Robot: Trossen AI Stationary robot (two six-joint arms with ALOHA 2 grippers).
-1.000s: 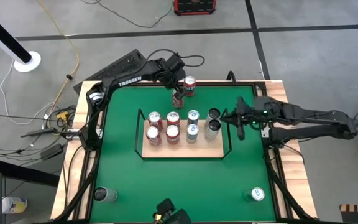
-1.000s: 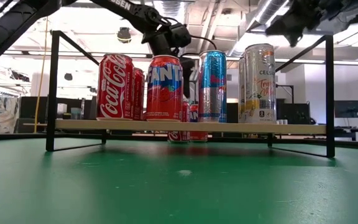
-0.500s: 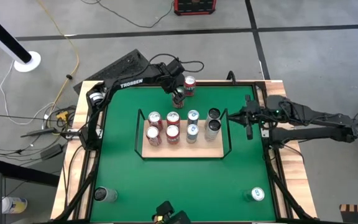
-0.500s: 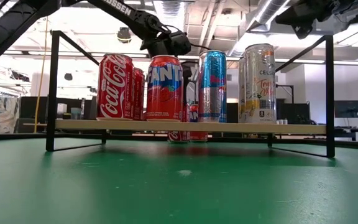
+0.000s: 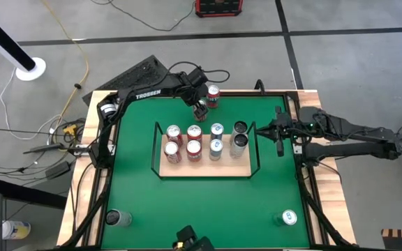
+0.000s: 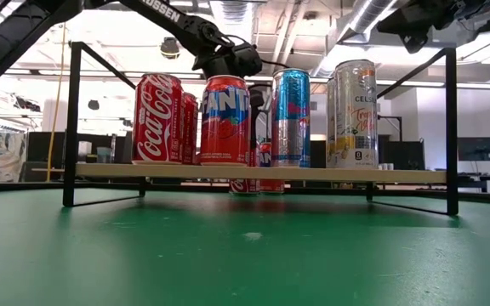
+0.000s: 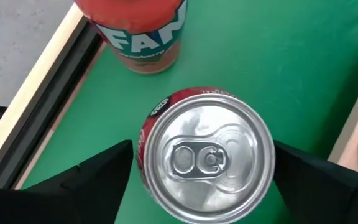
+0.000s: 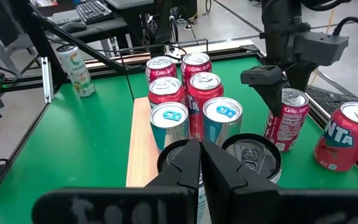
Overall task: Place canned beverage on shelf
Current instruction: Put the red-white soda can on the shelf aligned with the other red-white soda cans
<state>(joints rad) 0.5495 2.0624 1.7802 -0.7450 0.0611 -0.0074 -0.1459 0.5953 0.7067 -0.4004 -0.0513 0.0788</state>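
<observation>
We log the flat light-wood shelf with black wire end rails [image 5: 204, 167] holding eight upright cans in two rows: red ones toward the left arm's end, blue-topped in the middle, two dark-topped at the other end. The red canned beverage with silver lid [image 7: 207, 155] stands on the green table behind the shelf, just beside a strawberry Fanta can [image 5: 213, 93]. The left gripper [image 5: 201, 109] straddles the red can, fingers spread on either side. Compared with a second ago, it has shifted slightly and narrowed a little. The right gripper [image 5: 279, 141], pressed together, has pulled back outside the shelf's rail.
</observation>
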